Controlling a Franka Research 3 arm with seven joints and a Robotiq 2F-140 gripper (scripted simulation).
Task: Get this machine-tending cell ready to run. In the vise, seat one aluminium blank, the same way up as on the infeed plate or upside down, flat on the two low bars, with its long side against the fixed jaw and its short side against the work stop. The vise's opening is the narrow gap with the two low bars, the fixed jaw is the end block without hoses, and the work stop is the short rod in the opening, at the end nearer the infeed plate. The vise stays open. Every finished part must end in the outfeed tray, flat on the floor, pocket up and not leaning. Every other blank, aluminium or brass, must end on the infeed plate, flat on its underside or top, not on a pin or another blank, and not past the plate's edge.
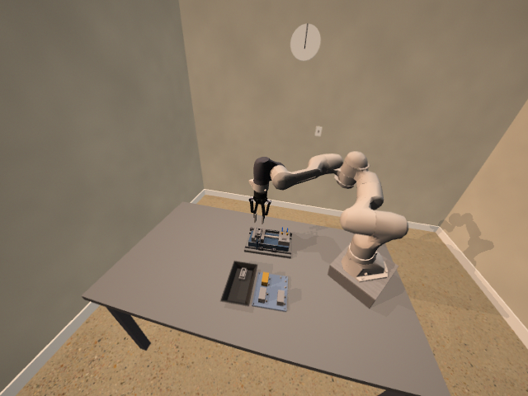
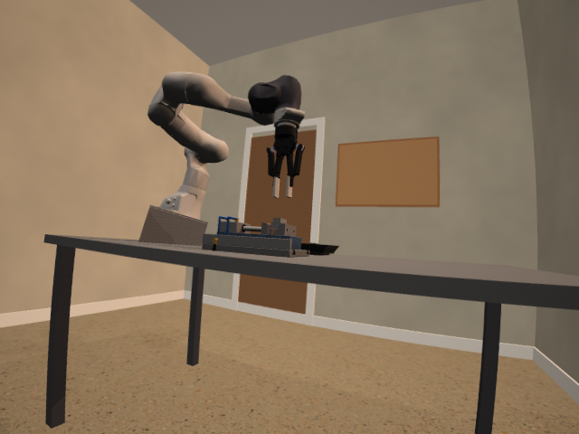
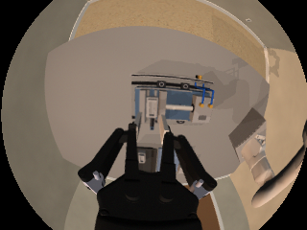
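- While the gripper (image 2: 282, 190) hangs above the vise (image 1: 269, 240) at frame centre, its fingers (image 2: 276, 187) stand partly open, gripping nothing.
- Vise holds a grey block (image 1: 258, 235) at its left end.
- Lower centre on the counter (image 1: 179, 256), the tray (image 1: 228, 289) holds one part (image 1: 242, 273).
- Right of it, the plate (image 1: 271, 303) carries two grey blanks (image 1: 261, 294) and a brass one (image 1: 265, 278).
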